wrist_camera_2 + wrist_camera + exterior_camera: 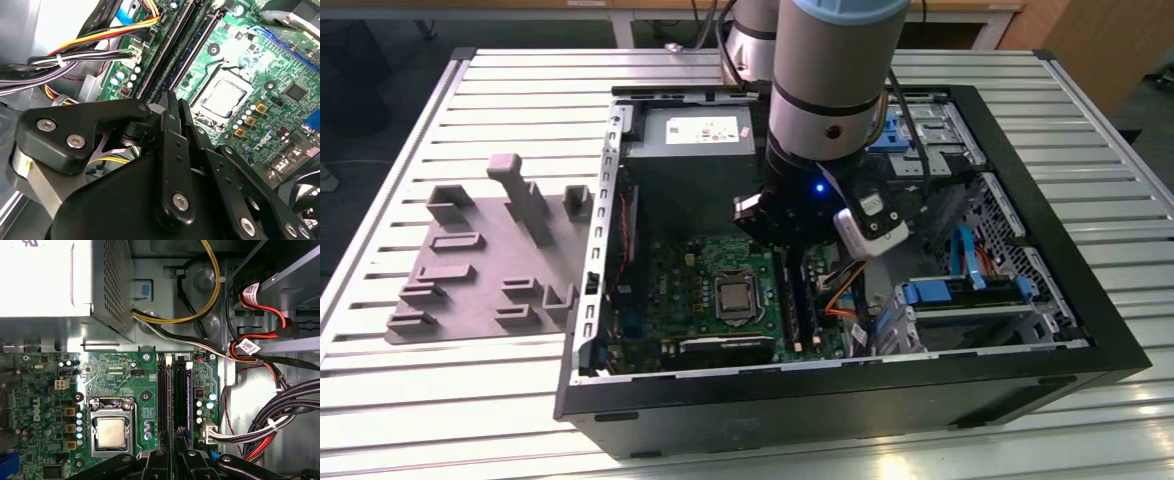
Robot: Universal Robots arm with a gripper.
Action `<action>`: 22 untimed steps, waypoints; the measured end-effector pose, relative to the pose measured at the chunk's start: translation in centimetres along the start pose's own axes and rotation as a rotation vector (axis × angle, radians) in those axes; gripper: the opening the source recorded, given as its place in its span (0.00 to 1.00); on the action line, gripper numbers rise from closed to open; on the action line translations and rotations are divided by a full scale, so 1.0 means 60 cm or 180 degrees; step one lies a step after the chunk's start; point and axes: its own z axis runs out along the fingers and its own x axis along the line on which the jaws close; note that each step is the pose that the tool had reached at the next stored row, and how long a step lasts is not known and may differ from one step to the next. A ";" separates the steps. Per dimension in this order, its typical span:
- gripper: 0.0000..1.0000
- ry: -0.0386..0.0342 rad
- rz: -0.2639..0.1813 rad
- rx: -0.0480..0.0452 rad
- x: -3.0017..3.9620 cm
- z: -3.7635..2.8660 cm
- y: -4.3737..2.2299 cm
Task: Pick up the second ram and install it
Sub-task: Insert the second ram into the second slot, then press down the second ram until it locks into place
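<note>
Open PC case on the slatted table; our gripper is at 6 o'clock in the first wrist view, fingers slightly apart at the second ram over the slots. We judge insertion is in hand; next calls for straight, even seating pressure.

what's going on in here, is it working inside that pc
A single robot arm is reaching down into an open computer case lying on a slatted table. Its tool sits right over the memory slots on the motherboard, beside the processor socket. A dark green-blue ram stands in the slot row below the tool.
</note>
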 end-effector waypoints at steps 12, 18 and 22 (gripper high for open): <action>0.11 0.0000 0.0000 0.0000 0.000 -0.004 0.000; 0.11 0.0000 0.0000 0.0001 0.000 -0.004 0.001; 0.11 0.0000 0.0000 0.0001 0.000 -0.004 0.005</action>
